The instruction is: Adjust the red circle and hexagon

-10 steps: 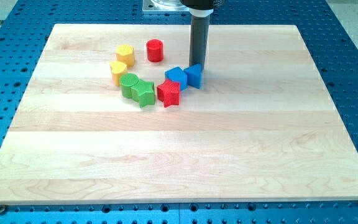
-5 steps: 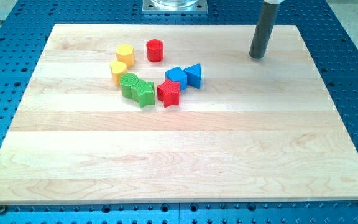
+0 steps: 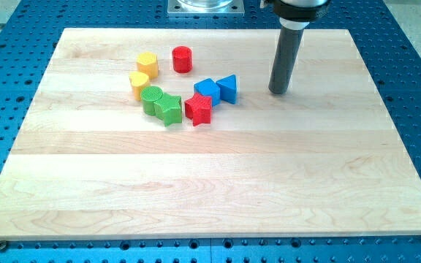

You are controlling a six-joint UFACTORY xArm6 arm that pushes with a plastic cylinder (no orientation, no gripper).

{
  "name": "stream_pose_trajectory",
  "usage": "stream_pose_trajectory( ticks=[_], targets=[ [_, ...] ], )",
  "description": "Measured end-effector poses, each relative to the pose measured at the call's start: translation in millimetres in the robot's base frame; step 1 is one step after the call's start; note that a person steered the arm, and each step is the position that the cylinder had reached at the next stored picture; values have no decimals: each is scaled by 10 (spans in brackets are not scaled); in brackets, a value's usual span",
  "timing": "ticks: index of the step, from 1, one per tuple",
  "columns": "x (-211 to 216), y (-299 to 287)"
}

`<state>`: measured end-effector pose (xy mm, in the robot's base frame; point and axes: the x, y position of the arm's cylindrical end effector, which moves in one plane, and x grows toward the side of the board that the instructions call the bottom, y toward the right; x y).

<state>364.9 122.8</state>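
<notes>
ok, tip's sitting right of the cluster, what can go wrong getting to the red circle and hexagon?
1. My tip is at the view's right of the blue triangle and blue block; a straight run toward the red circle could clip them.
2. The yellow hexagon sits close above the yellow heart; pushing it down the view would likely shove the heart into the green circle.
3. The red circle is round, so an off-centre push may make it slip sideways.

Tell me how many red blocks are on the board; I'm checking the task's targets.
2. The red circle stands near the view's top, right of the yellow hexagon. The red star touches the blue blocks lower down. None seem hidden.
</notes>
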Motion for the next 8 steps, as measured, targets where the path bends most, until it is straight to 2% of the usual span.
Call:
stream_pose_trajectory(
  ticks=[6,7,8],
  targets=[
    [422,-226],
    [205,-146],
    [-402,-250]
  ],
)
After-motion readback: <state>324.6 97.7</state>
